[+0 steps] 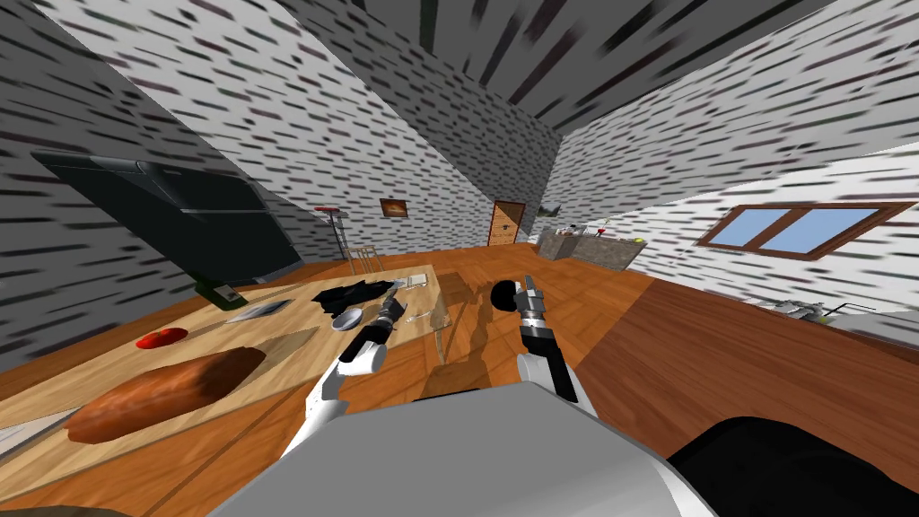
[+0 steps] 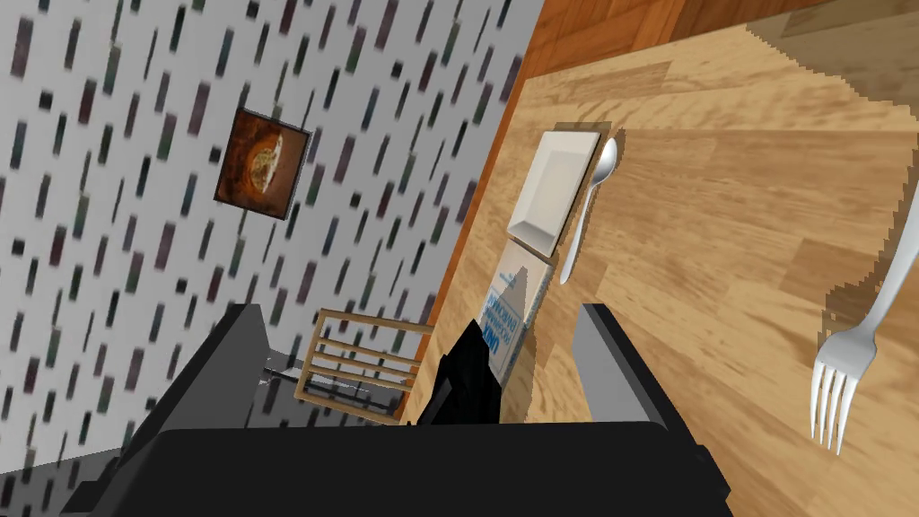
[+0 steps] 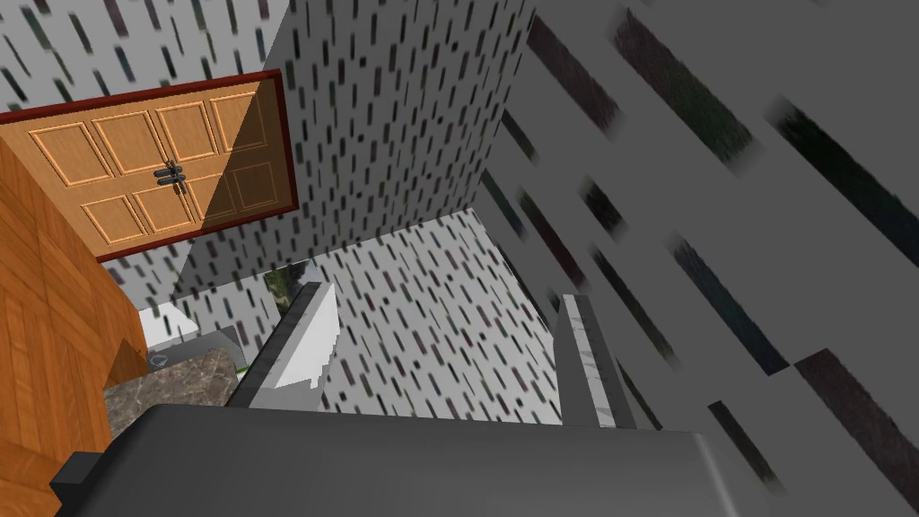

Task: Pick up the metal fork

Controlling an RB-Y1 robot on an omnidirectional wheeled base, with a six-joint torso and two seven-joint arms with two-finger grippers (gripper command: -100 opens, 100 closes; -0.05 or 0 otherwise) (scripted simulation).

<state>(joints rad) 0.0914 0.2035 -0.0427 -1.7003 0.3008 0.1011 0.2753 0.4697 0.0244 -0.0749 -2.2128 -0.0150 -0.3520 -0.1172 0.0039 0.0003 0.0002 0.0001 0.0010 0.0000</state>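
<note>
**A:** What is the left gripper [image 2: 417,310] doing?

**B:** Its two fingers [image 2: 619,359] stand spread wide with nothing between them. It hovers over the wooden table [image 2: 718,206], near one of its edges.

**A:** And the fork?

**B:** The fork [image 2: 848,363] lies flat on the table, outside the gripper. It is a little way off from one finger and does not touch it. It is pale grey. Its tines point back toward the wrist and its handle runs the other way.

**A:** What lies ahead of the fingers?

**B:** In the gap there is a black shape [image 2: 467,381] that I cannot name, and past it a booklet [image 2: 510,310] with blue print. Further on sits a white square plate [image 2: 554,188], with a spoon [image 2: 588,215] just beside it, its bowl end away from the gripper. Beyond the table's edge stands a wooden chair [image 2: 359,363].

**A:** And from the head camera?

**B:** A small grey bowl [image 1: 347,319] sits near the left forearm, with a black cloth [image 1: 354,294] just behind it. Closer to me lie a brown loaf [image 1: 166,395] and a red fruit [image 1: 161,337]. All of them are on the table.

**A:** The right arm?

**B:** The right gripper [image 1: 529,285] is raised over the wooden floor [image 1: 700,359] beside the table, apart from the fork. Its fingers are parted and empty.
</note>
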